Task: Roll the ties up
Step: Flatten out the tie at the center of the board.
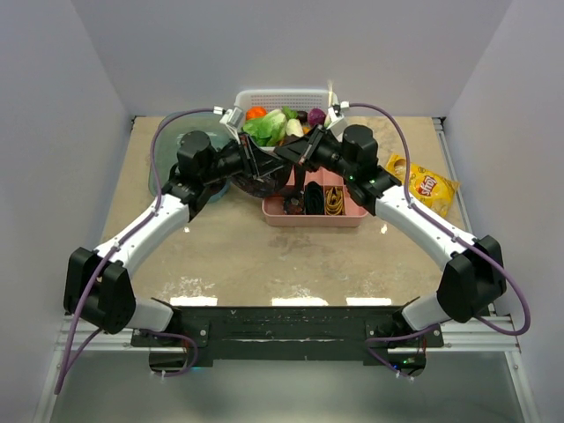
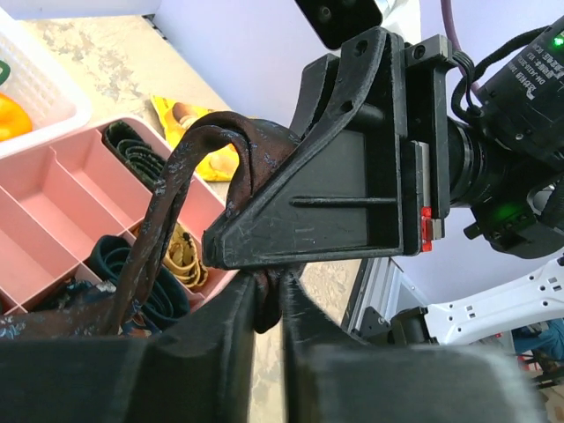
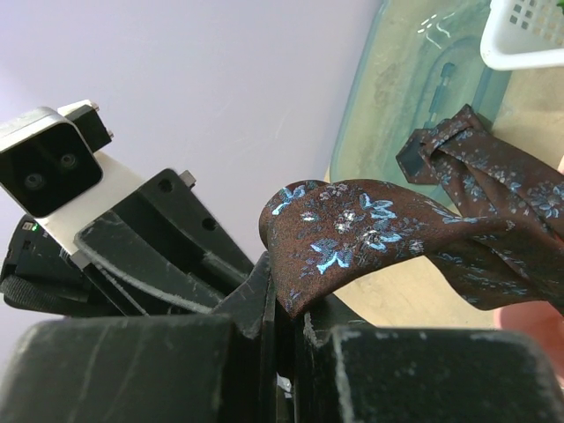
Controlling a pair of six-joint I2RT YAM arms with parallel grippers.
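Right wrist view, right claw (image 3: 286,304): jaws narrow, clamped on a fold of the tie (image 3: 370,229). Fabric bulges up and right from the pinch, patterned face out.
Left claw (image 2: 269,298): jaws nearly together with a dark nub of tie between them. The hold appears thin, on an edge rather than the full width.
Claw spacing: top view shows both claws just beside each other, raised above the left end of the tray (image 2: 40,225).
Tie location: off the table, hung between the claws, slack drooping toward the tray's left end.
Tray contents: gold coil (image 2: 183,257) and dark coil (image 2: 123,269) sit in separate compartments, near the hanging slack.
Step in hand, judged: forming the first turn of the roll.
Method advised: keep one pinch firm as the core, and have the other take the full width before winding. Keep the band flat, edges stacked, under light tension, with the slack clear of tray walls and coils.
Risk, judged: the thin left hold may slip once tension rises.
Long axis: none straight; the band is bent in a loop. Left wrist view shows strands curving from right claw's fingers over and down to lower left.
Heading: right wrist view shows the band running right, away from the claw, to a folded clump (image 3: 432,154) seen against the basin (image 3: 414,97).
Pointed end: cannot tell which way it faces.
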